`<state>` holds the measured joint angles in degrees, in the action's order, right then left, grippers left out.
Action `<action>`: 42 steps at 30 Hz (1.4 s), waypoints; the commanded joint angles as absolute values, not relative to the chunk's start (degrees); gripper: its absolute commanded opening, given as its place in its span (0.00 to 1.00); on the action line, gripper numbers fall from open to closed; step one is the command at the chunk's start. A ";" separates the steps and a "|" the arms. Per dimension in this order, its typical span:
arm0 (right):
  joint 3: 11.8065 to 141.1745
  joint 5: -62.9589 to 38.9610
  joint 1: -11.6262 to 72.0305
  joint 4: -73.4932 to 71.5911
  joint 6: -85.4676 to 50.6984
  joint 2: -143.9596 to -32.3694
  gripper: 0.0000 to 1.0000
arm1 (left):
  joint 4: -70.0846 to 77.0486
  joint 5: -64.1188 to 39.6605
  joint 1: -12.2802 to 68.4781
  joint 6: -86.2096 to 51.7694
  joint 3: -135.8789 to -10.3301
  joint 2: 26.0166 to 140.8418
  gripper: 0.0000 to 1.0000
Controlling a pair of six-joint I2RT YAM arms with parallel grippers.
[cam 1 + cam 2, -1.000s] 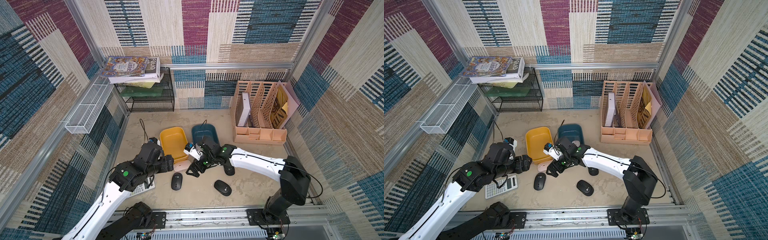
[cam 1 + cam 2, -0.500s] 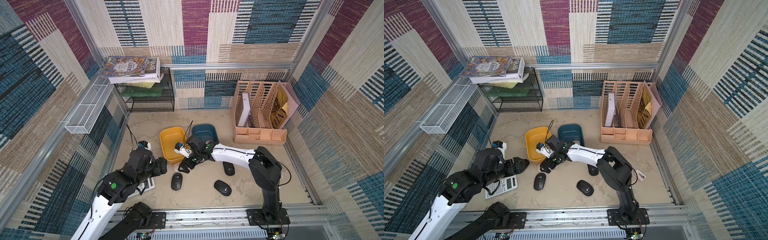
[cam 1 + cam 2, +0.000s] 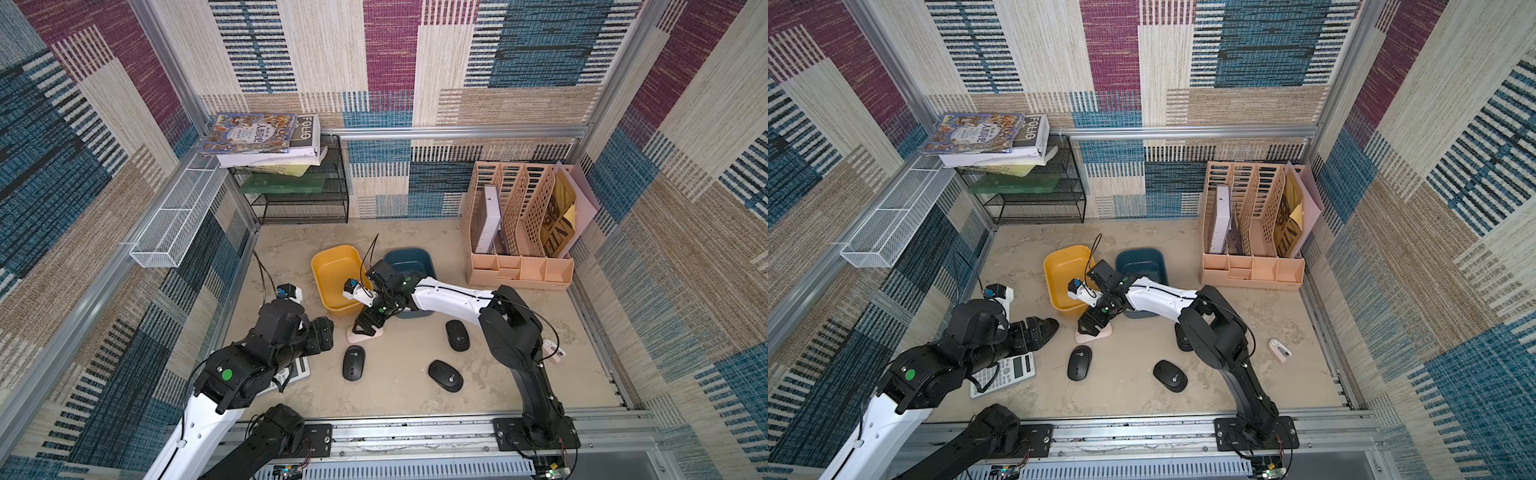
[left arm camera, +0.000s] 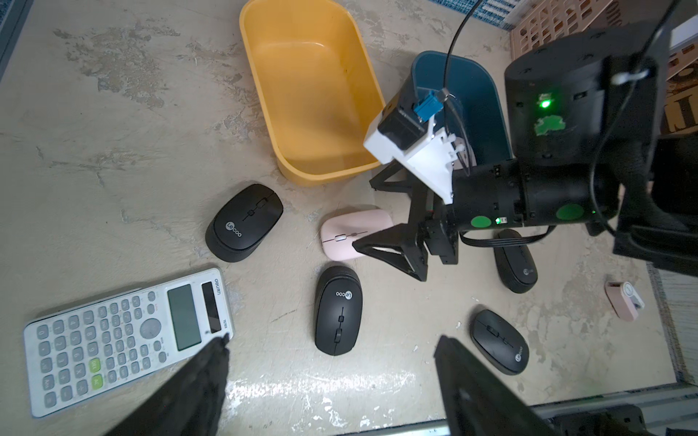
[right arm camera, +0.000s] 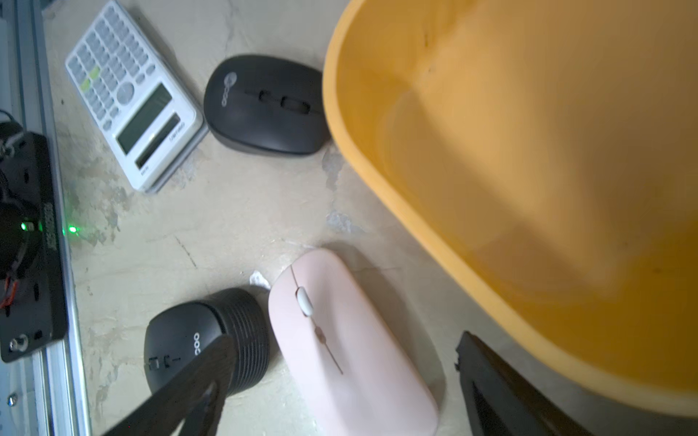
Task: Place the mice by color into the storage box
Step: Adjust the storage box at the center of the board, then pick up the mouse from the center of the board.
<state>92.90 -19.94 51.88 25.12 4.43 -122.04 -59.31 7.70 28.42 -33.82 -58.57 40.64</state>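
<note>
Likely lab: carpet-walled robot enclosure

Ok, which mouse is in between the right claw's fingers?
The pale pink mouse, beside the yellow tub. The open right gripper has a finger on each side of it. The four black mice lie outside its jaws.

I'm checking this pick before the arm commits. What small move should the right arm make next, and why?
Probably lower the right gripper a little and close it on the pink mouse. Its jaws stand open with that mouse lying flat between them, not yet gripped, right beside the yellow bin, which looks empty; the teal bin, which already holds a pink mouse, is the one to take it.
</note>
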 commanded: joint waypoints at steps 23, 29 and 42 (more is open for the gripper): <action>100.96 -11.29 52.82 38.49 30.23 -127.96 0.96 | -56.10 7.83 28.30 -29.61 -57.60 41.36 0.90; 103.71 -12.77 52.79 40.14 30.95 -130.22 0.96 | -55.35 7.70 28.30 -29.36 -57.13 41.88 0.90; 102.10 -17.14 54.45 39.07 28.70 -131.28 0.93 | -55.15 8.04 28.28 -28.40 -57.00 41.40 0.91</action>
<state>103.09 -14.35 54.02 36.51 30.74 -131.35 -56.38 7.70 28.36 -29.34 -56.95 41.45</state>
